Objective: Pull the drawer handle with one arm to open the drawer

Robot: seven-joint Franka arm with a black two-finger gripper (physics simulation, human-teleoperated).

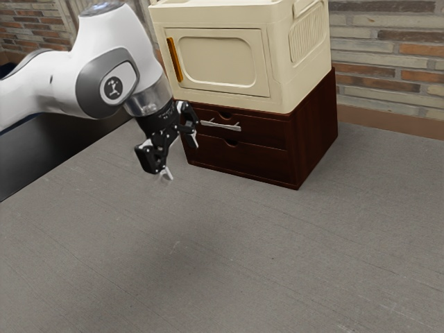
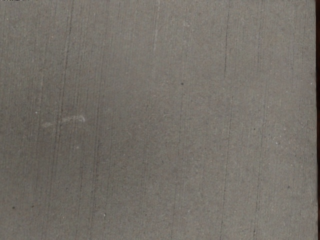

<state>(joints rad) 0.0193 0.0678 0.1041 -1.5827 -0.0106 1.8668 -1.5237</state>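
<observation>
In the exterior view my gripper (image 1: pixel 180 157) hangs above the table, its two fingers spread apart with nothing between them. It is just to the exterior view's left of the dark brown drawer cabinet (image 1: pixel 316 135). A silver bar handle (image 1: pixel 220 125) is on the front of the upper drawer (image 1: pixel 263 132), apart from the fingers. Both the upper drawer and the lower drawer (image 1: pixel 253 159) look closed, flush with the cabinet's front. In the wrist view a thin dark brown strip (image 2: pixel 318 125) lies beside the table surface.
A cream storage box (image 1: pixel 277 55) with an orange handle (image 1: pixel 174 60) stands on the cabinet. The grey table (image 1: pixel 229 257) stretches out in front of it, and a brick wall (image 1: pixel 388 59) rises behind. Grey tabletop (image 2: pixel 160 130) lies beneath my hand.
</observation>
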